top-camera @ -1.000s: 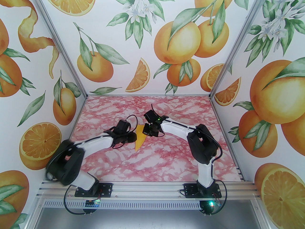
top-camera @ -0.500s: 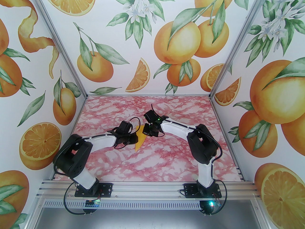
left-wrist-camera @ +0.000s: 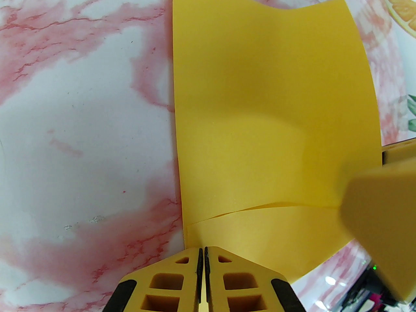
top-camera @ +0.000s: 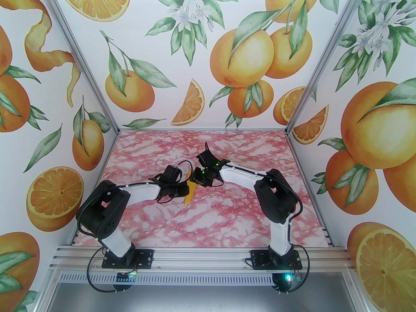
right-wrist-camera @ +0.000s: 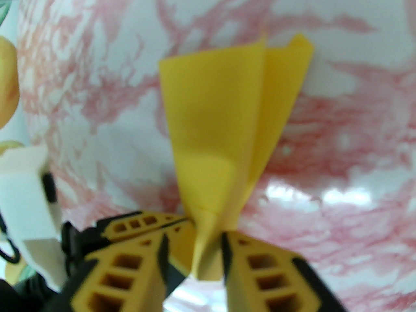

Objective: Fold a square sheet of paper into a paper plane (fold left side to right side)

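The square sheet of paper point(left-wrist-camera: 260, 109), plain yellow-orange and doubled over on itself, is held between 2 robot arms near the middle of a pink marbled tabletop point(top-camera: 208, 229). In the left wrist view its 2 layers do not quite match. The upper layer's edge stops short of the lower one near the fingers, and the broad face bows in soft waves rather than lying flat. Whether its far edge touches the tabletop cannot be told.

The left gripper point(left-wrist-camera: 201, 255) has its jaws closed on the sheet's near edge, with the 2 black pads pressed together and the paper running in between them.

Seen from the right wrist, the sheet fans out from a narrow, gathered end into 2 leaves that spread away over the tabletop. That narrow end sits between the jaws of the right gripper point(right-wrist-camera: 194, 244), which stand part-way apart. The paper lies against one pad, and it cannot be told whether the jaws are squeezing it. The left gripper's fingers meet the sheet just beside them. In the left wrist view, 1 blurred yellow finger point(left-wrist-camera: 380, 213) of the right gripper overlaps the sheet's right-hand corner.

From above, the 2 grippers come nearly nose to nose, with a sliver of yellow showing between and below them. The tabletop is enclosed on 3 sides by walls point(top-camera: 240, 60) printed with oranges, leaves and blossom.
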